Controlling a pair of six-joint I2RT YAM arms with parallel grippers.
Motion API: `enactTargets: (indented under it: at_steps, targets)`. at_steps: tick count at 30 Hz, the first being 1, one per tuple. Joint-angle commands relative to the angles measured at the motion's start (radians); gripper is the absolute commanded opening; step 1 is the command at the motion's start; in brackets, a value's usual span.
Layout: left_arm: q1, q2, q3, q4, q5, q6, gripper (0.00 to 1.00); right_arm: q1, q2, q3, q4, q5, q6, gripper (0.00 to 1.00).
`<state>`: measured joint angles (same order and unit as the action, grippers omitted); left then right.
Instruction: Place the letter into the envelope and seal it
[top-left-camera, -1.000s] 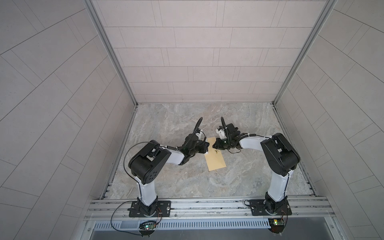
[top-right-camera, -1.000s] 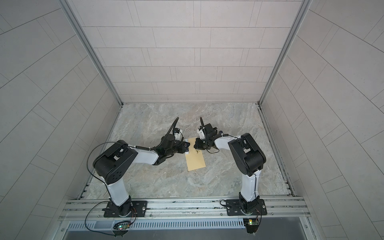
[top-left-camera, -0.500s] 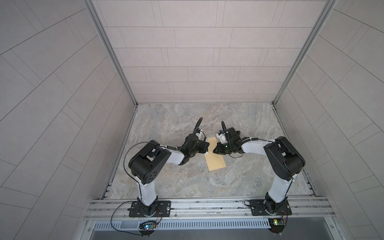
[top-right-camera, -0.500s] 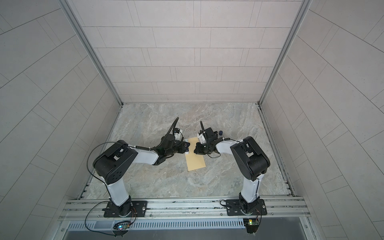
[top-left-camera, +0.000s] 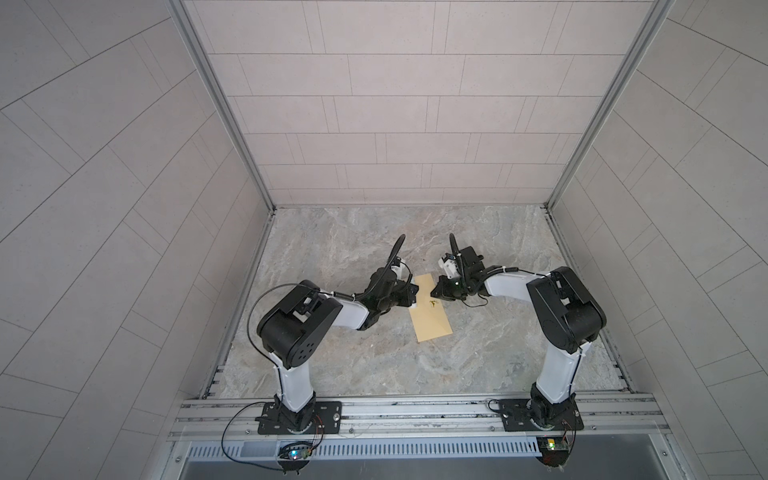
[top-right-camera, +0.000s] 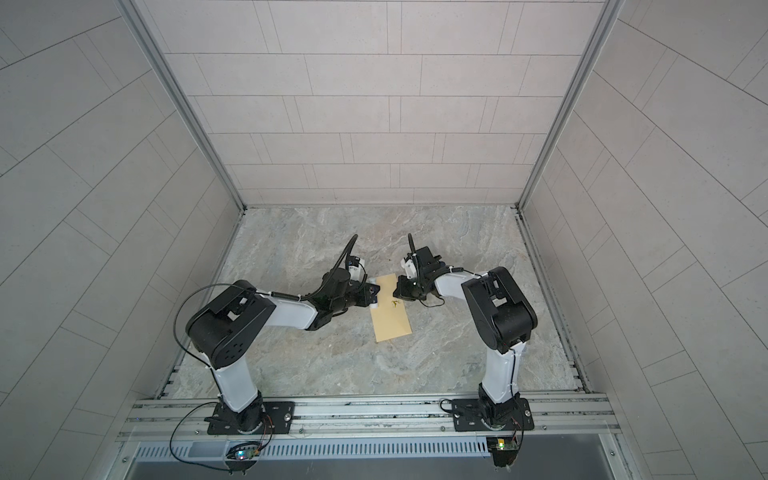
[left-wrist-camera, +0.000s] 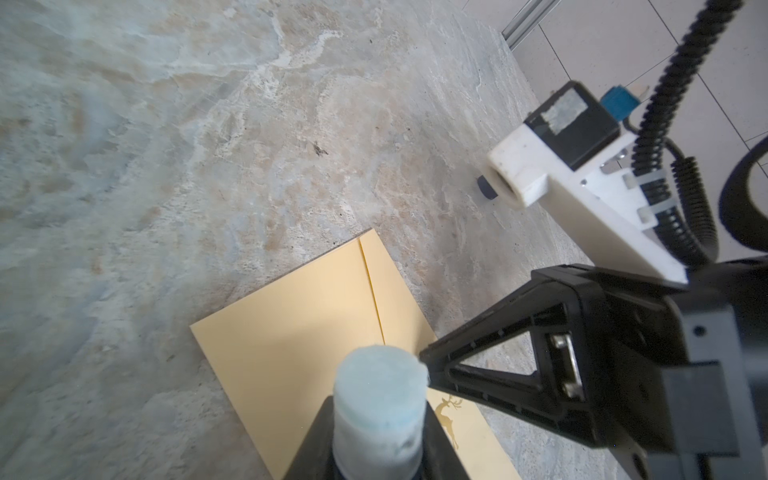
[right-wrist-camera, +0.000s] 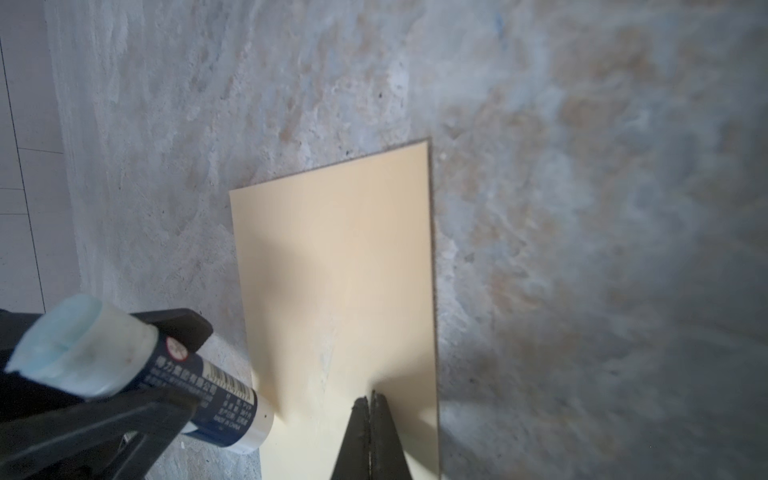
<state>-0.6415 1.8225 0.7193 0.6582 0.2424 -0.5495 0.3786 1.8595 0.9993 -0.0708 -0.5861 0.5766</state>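
Since no bordered beige letter shows, it is probably inside the deer-printed yellow-tan manila envelope (top-left-camera: 430, 309), which lies flat mid-way across the grey marbled tabletop (top-left-camera: 490, 357), running from 11 to 5 o'clock in both top views. At its 9 o'clock edge the left gripper (top-right-camera: 371, 294) is partly closed around a blue-labelled white glue stick (right-wrist-camera: 208, 390), pale blue glue end raised off the paper; at 3 o'clock the right gripper (right-wrist-camera: 370, 399), jaws fully together, seems to rest its tips on the envelope. Sealing looks like the step in hand: press straight down along the flap seam so the paper cannot skid.
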Motion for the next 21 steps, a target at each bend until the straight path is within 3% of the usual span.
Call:
enactTargets:
  at_steps: [1,12,21]
  targets:
    - [0.006,0.001,-0.009,-0.032,-0.015,0.016,0.00,-0.015,0.035,0.035,-0.034,0.005,-0.002,0.00]
    - [0.005,0.003,-0.010,-0.033,-0.014,0.018,0.00,-0.024,0.057,0.062,-0.036,-0.010,0.000,0.00]
    - [0.006,0.006,-0.012,-0.029,-0.014,0.014,0.00,0.040,0.010,-0.017,-0.015,-0.025,-0.002,0.00]
